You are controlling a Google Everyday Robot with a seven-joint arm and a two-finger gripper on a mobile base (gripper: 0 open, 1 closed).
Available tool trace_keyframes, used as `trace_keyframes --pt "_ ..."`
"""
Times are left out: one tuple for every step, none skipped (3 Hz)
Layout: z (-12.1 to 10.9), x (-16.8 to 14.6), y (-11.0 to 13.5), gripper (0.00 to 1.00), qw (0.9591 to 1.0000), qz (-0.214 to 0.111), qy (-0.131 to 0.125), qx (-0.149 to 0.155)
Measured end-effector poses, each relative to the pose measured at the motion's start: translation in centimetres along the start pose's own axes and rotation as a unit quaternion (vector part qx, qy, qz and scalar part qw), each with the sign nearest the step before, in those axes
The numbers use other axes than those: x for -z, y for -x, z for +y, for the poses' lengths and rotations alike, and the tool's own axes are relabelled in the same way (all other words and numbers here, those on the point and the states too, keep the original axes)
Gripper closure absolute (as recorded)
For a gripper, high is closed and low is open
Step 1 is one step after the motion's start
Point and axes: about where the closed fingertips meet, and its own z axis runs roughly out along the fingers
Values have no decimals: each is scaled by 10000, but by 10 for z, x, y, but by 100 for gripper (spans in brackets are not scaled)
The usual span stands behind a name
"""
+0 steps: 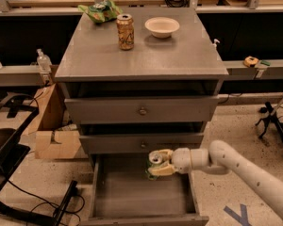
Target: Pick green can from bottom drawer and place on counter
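The green can (154,163), dark green with a silver top, is upright between the yellowish fingers (163,169) of my gripper (159,163). The gripper reaches in from the right on a white arm and holds the can over the open bottom drawer (141,192), near the drawer's back right part and just under the middle drawer's front. The grey counter (141,55) lies above, at the top of the cabinet.
On the counter stand a tan-orange can (125,31), a white bowl (162,27) and a green chip bag (102,10) at the back. A cardboard box (54,128) and black chair legs (9,140) are to the cabinet's left. A black stand (276,121) is at right.
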Motion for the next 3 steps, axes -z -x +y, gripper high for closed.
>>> trace_keyframes --pt "31 17 67 100 9998 -70 174 -94" --pt "25 56 124 100 9992 -275 -148 -263" --pt "2 93 189 100 9962 -451 -676 -315"
